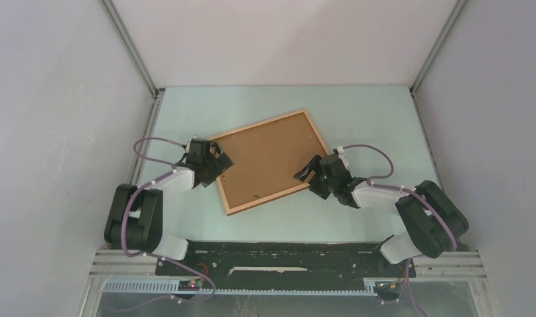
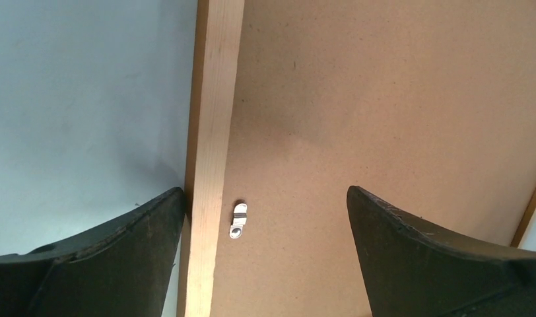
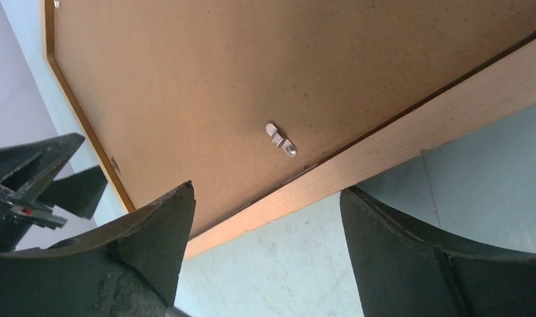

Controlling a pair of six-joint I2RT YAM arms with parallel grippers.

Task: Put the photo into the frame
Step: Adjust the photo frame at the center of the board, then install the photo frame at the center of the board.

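The light wooden frame [image 1: 265, 202] lies face down and askew on the pale green table, with the brown backing board [image 1: 265, 162] set inside it. The photo is hidden. My left gripper [image 1: 222, 162] is open at the frame's left side; in the left wrist view its jaws [image 2: 265, 190] straddle the wooden rail [image 2: 212, 119] and a small metal clip [image 2: 238, 220]. My right gripper [image 1: 308, 172] is open at the frame's right side. In the right wrist view it [image 3: 267, 188] spans the rail [image 3: 397, 139], with another clip [image 3: 281, 140] on the board just beyond.
White walls with metal posts [image 1: 130, 46] enclose the table [image 1: 371, 112] on three sides. A black rail [image 1: 278, 257] carrying both arm bases runs along the near edge. The left gripper's dark fingers [image 3: 47, 178] show at the left of the right wrist view.
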